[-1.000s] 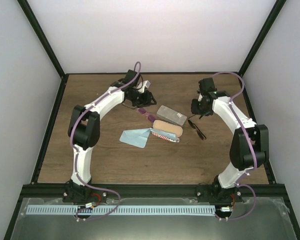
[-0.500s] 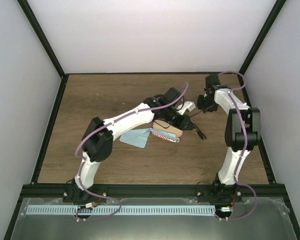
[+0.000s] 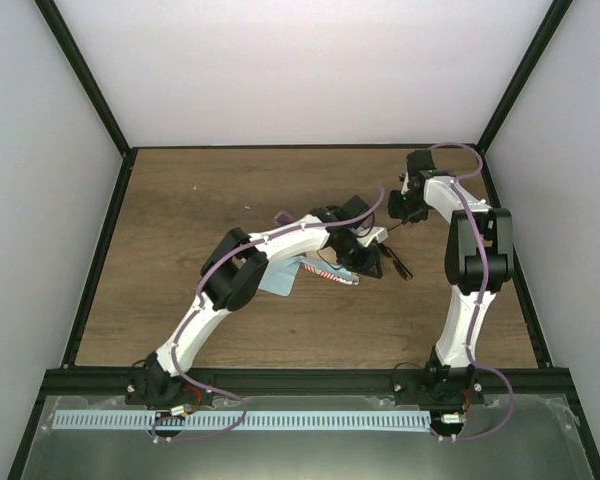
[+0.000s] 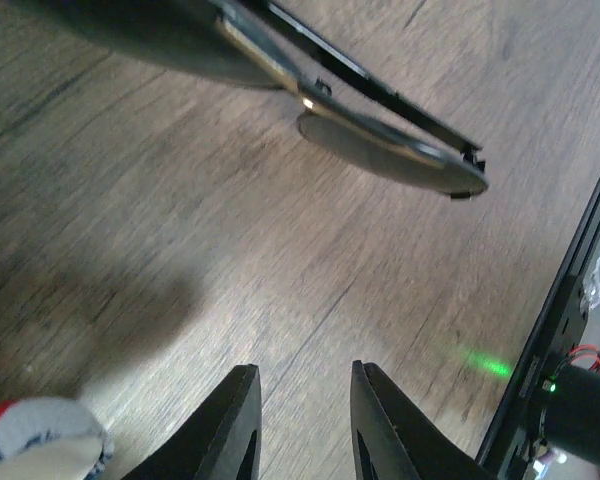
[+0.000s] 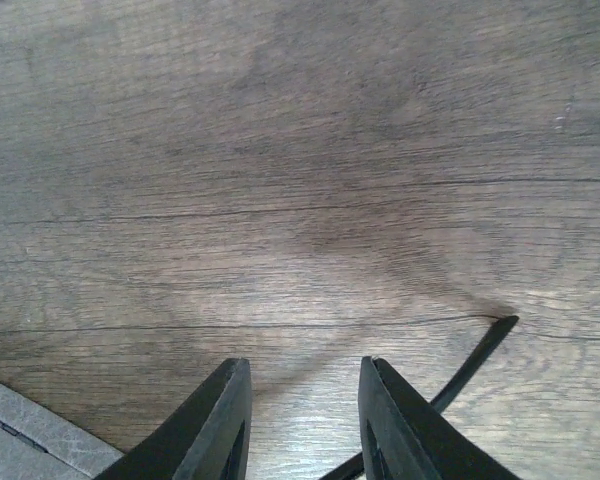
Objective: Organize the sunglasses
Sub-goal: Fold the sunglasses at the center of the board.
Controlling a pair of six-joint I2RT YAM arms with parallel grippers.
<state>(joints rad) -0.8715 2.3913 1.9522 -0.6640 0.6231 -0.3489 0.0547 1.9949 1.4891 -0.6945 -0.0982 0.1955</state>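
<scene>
Black sunglasses (image 4: 380, 150) lay just ahead of L gripper (image 4: 305, 368), long axis crosswise to fingers. L arm judged nearer. L and R gripper (image 5: 305, 362) fingers narrowly parted, holding nothing.

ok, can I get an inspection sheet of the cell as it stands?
Surface: wooden tabletop, no spills seen.
Job's things: black sunglasses on the wood ahead of the left tool; purple-tinted pair partly hidden behind the left arm.
Clutter: light blue cloth, striped case, grey case (corner only).
Tools: left tool apart, empty; right tool apart, empty, over bare wood.
Cables: purple cables along both arms, touching no item.
Surroundings: white walls, black frame; nothing else seen.
</scene>
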